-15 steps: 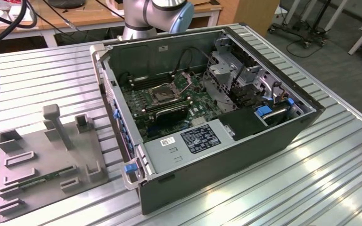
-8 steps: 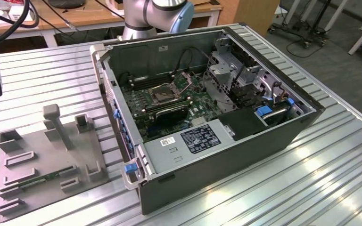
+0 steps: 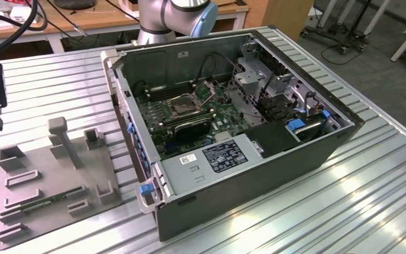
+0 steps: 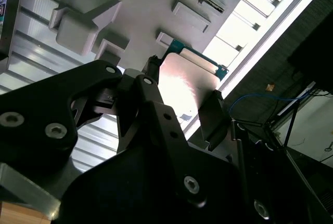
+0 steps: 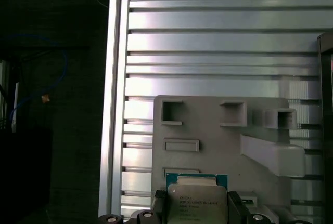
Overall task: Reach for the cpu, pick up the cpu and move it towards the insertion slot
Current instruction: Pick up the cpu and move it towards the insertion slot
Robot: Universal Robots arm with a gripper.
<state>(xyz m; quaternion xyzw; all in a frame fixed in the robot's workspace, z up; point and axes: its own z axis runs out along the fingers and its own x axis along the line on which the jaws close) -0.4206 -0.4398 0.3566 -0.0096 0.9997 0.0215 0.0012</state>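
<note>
The cpu is clamped by two opposite edges between the fingers of the end effector, which is closed to the chip's width. It is held above the grey holder at the exterior view's left, well apart from the insertion slot inside the open computer case. The chip is judged light, stiff and fragile, with a smooth metal top, so hold is best taken at the rim edges, the underside being left untouched.

Insertion slot clear above, case walls around
</note>
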